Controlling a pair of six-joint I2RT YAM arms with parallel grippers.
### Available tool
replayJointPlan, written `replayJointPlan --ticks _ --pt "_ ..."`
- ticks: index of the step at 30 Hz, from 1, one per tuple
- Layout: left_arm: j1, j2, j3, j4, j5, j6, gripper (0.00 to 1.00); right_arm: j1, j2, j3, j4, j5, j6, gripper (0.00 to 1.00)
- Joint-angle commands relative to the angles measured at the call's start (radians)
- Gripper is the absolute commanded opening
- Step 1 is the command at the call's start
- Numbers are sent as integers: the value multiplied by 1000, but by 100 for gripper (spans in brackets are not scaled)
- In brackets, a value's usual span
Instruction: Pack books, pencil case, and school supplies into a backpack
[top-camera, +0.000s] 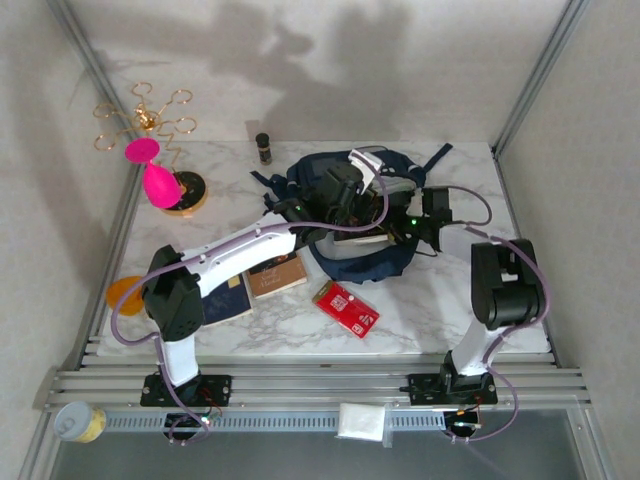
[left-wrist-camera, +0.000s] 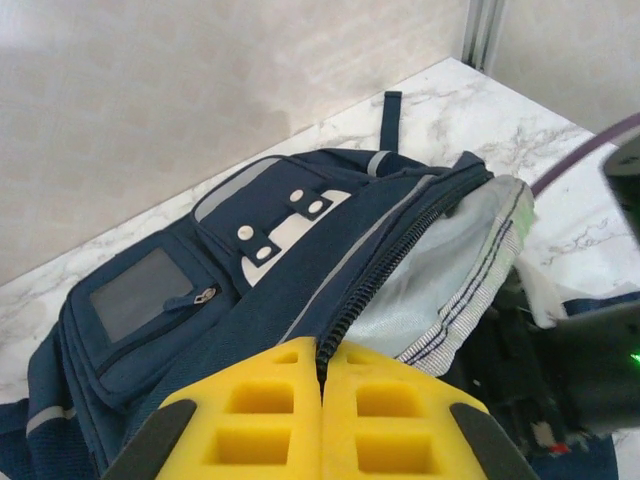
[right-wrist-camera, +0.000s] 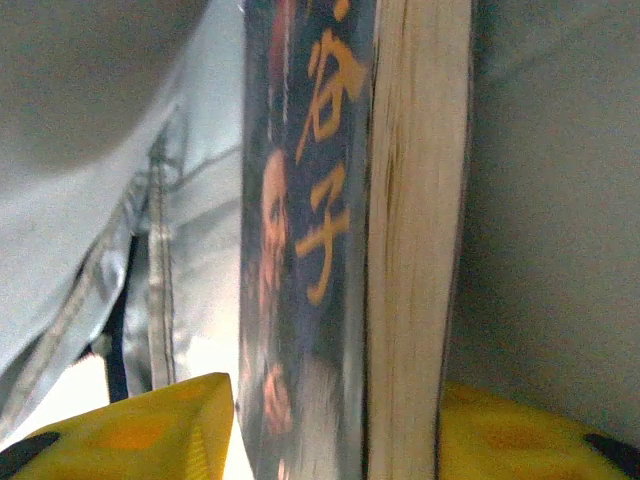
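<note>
Left tool (left-wrist-camera: 322, 365) clenched on zip edge of backpack (left-wrist-camera: 180, 310), flap lifted. Backpack upper centre of table (top-camera: 440, 310) in top view. Right tool (right-wrist-camera: 335, 410) inside backpack, portrait book (right-wrist-camera: 300, 250) upright between its jaws; gripped or released, cannot tell. Brown book (top-camera: 277, 275) and navy book (top-camera: 228, 298) flat on table, lower left of backpack.
</note>
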Motion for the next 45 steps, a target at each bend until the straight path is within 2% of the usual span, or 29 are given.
replayJointPlan --ticks 1,3,7,13,16,20,23,26,30,33,38,42,45 --pt "-1 -57 10 128 -37 -34 0 7 -90 -73 -114 58 -23 50" --pt "-1 -56 11 131 -29 -35 0 9 -131 -108 -117 58 -12 49" --pt "-1 -52 13 133 -9 -43 0 23 -178 -179 -5 -8 54 41" --pt "-2 -46 30 118 24 -44 0 23 -126 -159 68 30 46 20" --pt "-2 -52 35 105 33 -35 0 24 -100 -144 189 32 52 10" --pt "-2 -61 35 78 30 -10 0 23 -56 -113 355 28 81 5" --pt "-2 -66 34 62 11 9 0 25 -11 -66 400 53 60 4" --pt "-1 -77 27 61 -15 21 0 19 52 -7 348 128 24 3" --pt "2 -74 35 64 -17 19 0 28 121 3 392 125 33 4" --pt "2 -74 36 63 -25 20 0 26 116 -17 370 143 27 15" --pt "13 -42 47 41 -50 11 0 26 -31 -78 269 168 -30 28" --pt "17 -24 15 43 -44 -25 0 25 -244 -175 120 217 -83 37" --pt "24 -11 7 4 12 -77 0 25 -415 -205 -57 312 -84 41"
